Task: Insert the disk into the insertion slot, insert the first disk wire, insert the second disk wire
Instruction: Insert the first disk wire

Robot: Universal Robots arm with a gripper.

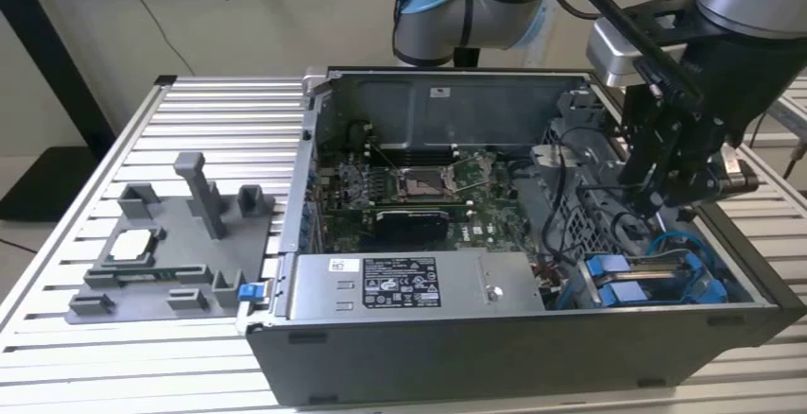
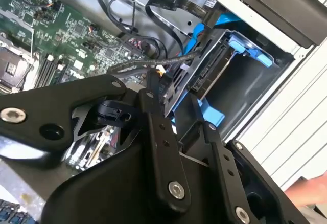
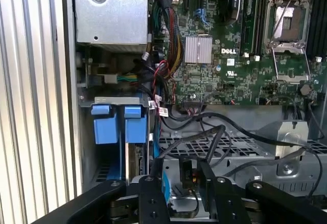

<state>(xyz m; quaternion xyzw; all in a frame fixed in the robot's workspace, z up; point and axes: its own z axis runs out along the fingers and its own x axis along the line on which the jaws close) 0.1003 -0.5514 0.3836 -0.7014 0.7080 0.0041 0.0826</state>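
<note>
The disk (image 2: 212, 68) sits on edge inside the insertion slot (image 2: 255, 75), with its blue carrier tab (image 2: 250, 50) sticking out. In the exterior view, the slot (image 1: 649, 282) lies in the case's near corner on that view's right, with blue tabs (image 1: 615, 280) showing. My gripper (image 1: 656, 201) hangs just above and behind the slot. Its black fingers (image 3: 153, 198) are shut on a black connector (image 3: 189, 175) of a disk wire (image 3: 214, 134). In the second wrist view, the gripper (image 2: 171, 98) holds this connector close to the disk's rear edge.
The open computer case (image 1: 505, 338) lies on a slatted metal table (image 1: 151, 357). The motherboard (image 1: 417, 187), a grey labelled power-supply box (image 1: 391, 286) and loose black cables (image 1: 568, 197) crowd the inside. A grey fixture (image 1: 177, 253) stands on the exterior view's left. A hand (image 2: 311, 193) shows beside the case.
</note>
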